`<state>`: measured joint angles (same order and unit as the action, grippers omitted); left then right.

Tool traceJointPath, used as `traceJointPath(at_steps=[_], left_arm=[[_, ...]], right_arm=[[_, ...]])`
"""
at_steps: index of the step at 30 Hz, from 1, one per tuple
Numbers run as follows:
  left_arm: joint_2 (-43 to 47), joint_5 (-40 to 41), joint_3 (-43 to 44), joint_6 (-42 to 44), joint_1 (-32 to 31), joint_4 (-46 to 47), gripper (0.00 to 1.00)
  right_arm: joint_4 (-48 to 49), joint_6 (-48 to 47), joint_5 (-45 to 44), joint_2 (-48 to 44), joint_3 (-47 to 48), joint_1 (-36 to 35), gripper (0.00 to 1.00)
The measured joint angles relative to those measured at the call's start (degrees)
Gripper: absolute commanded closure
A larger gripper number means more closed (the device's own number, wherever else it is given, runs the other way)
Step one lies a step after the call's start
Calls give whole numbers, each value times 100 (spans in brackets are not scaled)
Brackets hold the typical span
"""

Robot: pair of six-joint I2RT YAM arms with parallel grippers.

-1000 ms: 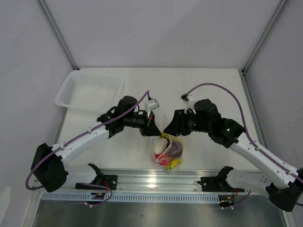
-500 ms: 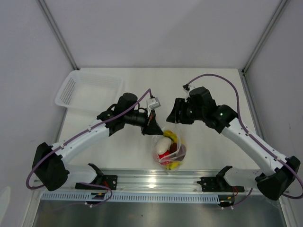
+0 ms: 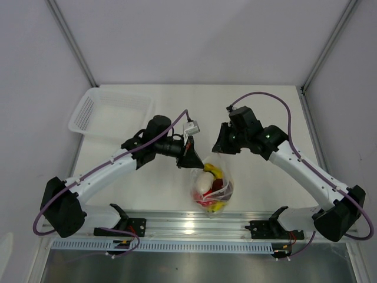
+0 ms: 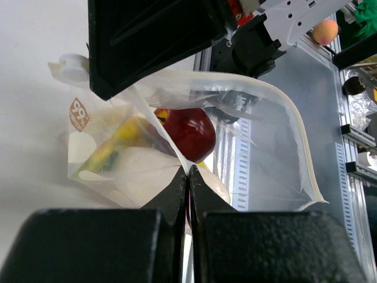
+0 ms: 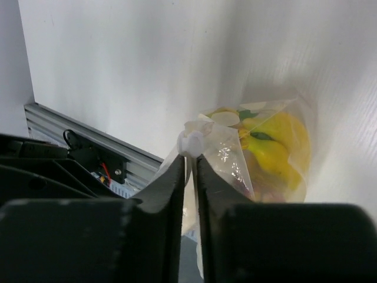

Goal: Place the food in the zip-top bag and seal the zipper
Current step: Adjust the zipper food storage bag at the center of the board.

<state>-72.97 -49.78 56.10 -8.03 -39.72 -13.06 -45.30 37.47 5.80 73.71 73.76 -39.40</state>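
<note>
The clear zip-top bag [image 3: 213, 190] hangs between my two grippers over the table's near part, with the food inside. My left gripper [image 3: 196, 164] is shut on one side of the bag's mouth [image 4: 187, 172]. Past it sit the red apple [image 4: 189, 133], a yellow banana [image 4: 111, 148] and the white radish [image 4: 138, 171]. The zipper [image 4: 296, 131] curves open on the right. My right gripper [image 5: 189, 158] is shut on the bag's edge just under a white slider [image 5: 189, 143]. The banana bunch [image 5: 275, 148] shows through the plastic beyond it.
A white mesh basket [image 3: 112, 112] stands at the table's far left. An aluminium rail [image 3: 194, 224] with both arm bases runs along the near edge, in front of the hanging bag. Grey walls close in the table on the left, back and right.
My right gripper has swung back and a little right, then closed on the bag's edge by the slider. The bag's mouth is now stretched between the grippers. The left gripper stayed shut in place.
</note>
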Motion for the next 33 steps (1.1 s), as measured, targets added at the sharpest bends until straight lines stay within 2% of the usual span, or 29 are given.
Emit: traceJointPath(at_steps=[2,5,6,7,12,14,16,20,21,22,33], left_arm=[[-2,-4,0,-50,0,39,96],[2,-20,2,-142,0,138,73],[15,-17,2,-208,0,184,60],[35,-7,2,-247,-4,214,52],[186,407,109,-533,-195,286,33],[188,752,251,-599,-385,260,30],[190,1161,367,-686,-579,254,17],[181,2144,660,-903,-1005,101,13],[177,2463,754,-942,-1165,48,2],[168,2763,857,-960,-1327,7,0],[-341,6146,1198,-1381,-2914,-101,0]], right_arm=[[-17,42,2,61,0,-2,97],[-28,114,-37,96,0,-13,100],[-26,153,-66,96,0,-13,100],[-26,175,-94,94,0,-13,100],[-28,461,-291,63,0,-13,100],[-33,623,-393,7,0,-13,100],[-57,798,-549,-81,0,-44,100],[-157,1154,-1025,-236,0,-162,100],[-186,1241,-1154,-267,0,-184,100],[-210,1335,-1235,-289,0,-201,100],[-328,2118,-1803,-544,-2,-227,100]])
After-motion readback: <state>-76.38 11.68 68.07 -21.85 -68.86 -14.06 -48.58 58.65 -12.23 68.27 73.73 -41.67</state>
